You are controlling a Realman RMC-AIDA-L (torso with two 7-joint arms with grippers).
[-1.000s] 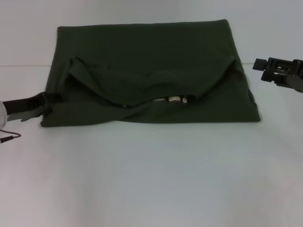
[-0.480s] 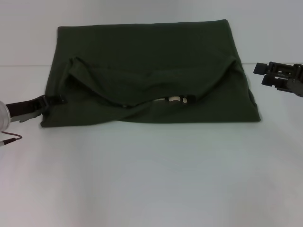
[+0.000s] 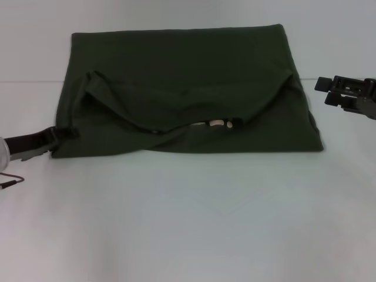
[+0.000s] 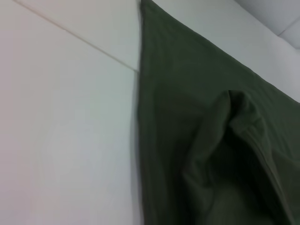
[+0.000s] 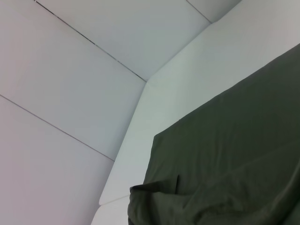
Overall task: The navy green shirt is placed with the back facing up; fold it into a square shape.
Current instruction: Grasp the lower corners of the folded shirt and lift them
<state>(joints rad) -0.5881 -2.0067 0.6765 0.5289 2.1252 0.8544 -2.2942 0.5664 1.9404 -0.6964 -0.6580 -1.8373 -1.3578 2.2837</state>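
So the navy green shirt point(image 3: 182, 88) is lying flat on the white table point(image 3: 188, 223), already folded down to a wide rectangle with both sleeves tucked in across the middle. Its long axis runs side to side, straight across between the two arms.

The relation that matters: the left gripper point(image 3: 67, 133) is low and right at the shirt's near corner on its own side, tips touching or just about touching the cloth edge. From that gripper the whole garment stretches away toward the right arm and slightly back. Those fingers are open, not pinching the hem, just up against it.

The right gripper point(image 3: 322, 83) sits higher and clear of the fabric, just off the shirt's other short edge near the back half. It's parted too.

My guess is the left arm is the closer one by a good bit, so if the next fold is across the long axis to square it up, that side goes first, carrying its edge over toward the right gripper
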